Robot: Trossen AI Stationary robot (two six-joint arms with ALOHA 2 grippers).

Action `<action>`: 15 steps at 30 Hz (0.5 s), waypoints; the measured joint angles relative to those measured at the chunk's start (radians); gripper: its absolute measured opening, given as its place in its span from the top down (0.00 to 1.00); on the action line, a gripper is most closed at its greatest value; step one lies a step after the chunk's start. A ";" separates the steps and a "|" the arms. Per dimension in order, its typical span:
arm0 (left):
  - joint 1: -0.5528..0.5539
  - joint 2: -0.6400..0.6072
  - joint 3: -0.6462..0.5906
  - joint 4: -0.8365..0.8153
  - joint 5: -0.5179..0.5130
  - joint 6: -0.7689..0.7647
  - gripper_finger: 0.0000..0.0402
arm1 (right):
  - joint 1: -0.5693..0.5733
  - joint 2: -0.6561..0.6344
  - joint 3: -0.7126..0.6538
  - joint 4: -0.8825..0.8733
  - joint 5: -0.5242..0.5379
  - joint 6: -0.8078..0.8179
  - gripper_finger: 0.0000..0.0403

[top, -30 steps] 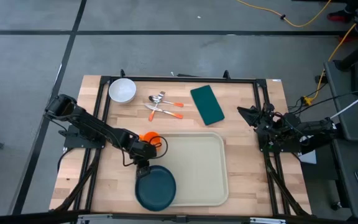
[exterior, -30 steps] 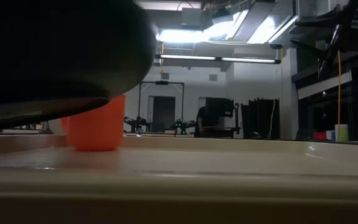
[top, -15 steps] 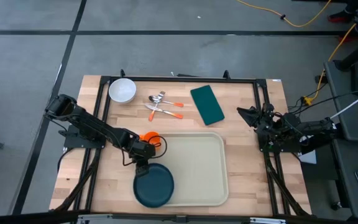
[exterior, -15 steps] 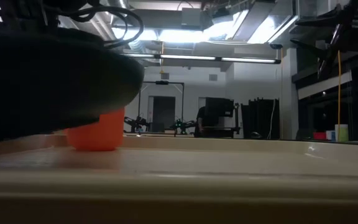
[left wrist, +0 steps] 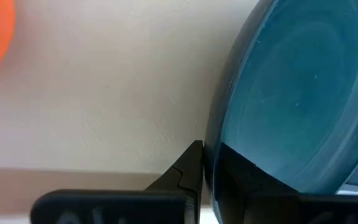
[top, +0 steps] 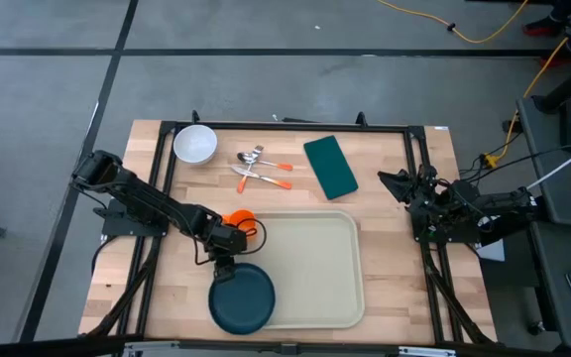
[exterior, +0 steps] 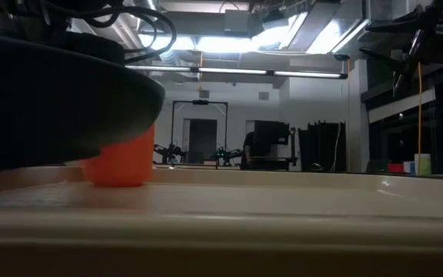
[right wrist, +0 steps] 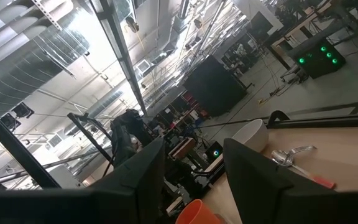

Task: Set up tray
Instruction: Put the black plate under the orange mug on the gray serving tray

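The left gripper [top: 224,266] sits at the tray's left edge, toward the near-left corner, with its fingers pinched on the rim of a dark teal round plate [top: 242,305]; in the left wrist view the plate's edge [left wrist: 291,106] runs down between the two dark fingers [left wrist: 188,171], which stand nearly together on it. The plate overhangs the tray's near-left corner, partly over the tray floor and partly over the wooden table [top: 181,288], and from the low view it looks lifted and tilted, though how far it clears the tray is hard to judge from that angle. Just behind the gripper an orange cup [top: 238,220] stands at the tray's far-left corner, on the tray floor inside the rim. Along the table's far edge lie a white bowl [top: 195,145] near the far-left corner, then orange-handled cutlery [top: 262,169], then a dark green napkin [top: 330,167] lying slantwise. The tray [top: 315,268], a large cream rectangle with rounded corners, lies flat in the near middle of the table, its floor bare apart from the plate and the cup. The right gripper [top: 397,183] waits at the table's right edge, well apart from the tray, with its fingers spread and nothing between them.
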 joint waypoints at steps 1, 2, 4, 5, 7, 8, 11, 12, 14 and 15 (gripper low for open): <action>0.000 -0.005 0.000 -0.003 0.000 0.005 0.94 | 0.000 0.000 0.000 0.000 0.000 0.000 0.58; 0.000 -0.008 0.000 -0.004 -0.001 0.010 0.94 | 0.000 0.000 0.000 0.000 0.000 0.000 0.58; 0.001 -0.017 0.000 -0.017 -0.018 0.015 0.95 | 0.000 0.000 0.000 0.000 0.000 -0.001 0.58; 0.002 -0.023 0.000 -0.022 -0.026 0.018 0.95 | 0.000 0.000 0.000 0.000 0.000 -0.001 0.58; 0.002 -0.033 0.000 -0.023 -0.047 0.025 0.96 | 0.000 0.000 0.000 0.000 0.000 -0.002 0.58; 0.003 -0.035 0.000 -0.025 -0.057 0.026 0.96 | 0.000 0.000 0.000 0.000 0.000 -0.002 0.58; 0.003 -0.038 0.000 -0.026 -0.088 0.026 0.97 | 0.000 0.000 0.000 0.000 0.000 -0.003 0.58; 0.003 -0.038 0.000 -0.027 -0.097 0.026 0.97 | 0.000 0.000 0.000 0.000 0.000 -0.003 0.58; 0.003 -0.038 0.000 -0.026 -0.115 0.026 0.96 | 0.000 0.000 0.000 0.000 0.000 -0.003 0.58; 0.003 -0.038 0.000 -0.026 -0.121 0.027 0.96 | 0.000 0.000 0.000 0.000 0.000 -0.003 0.58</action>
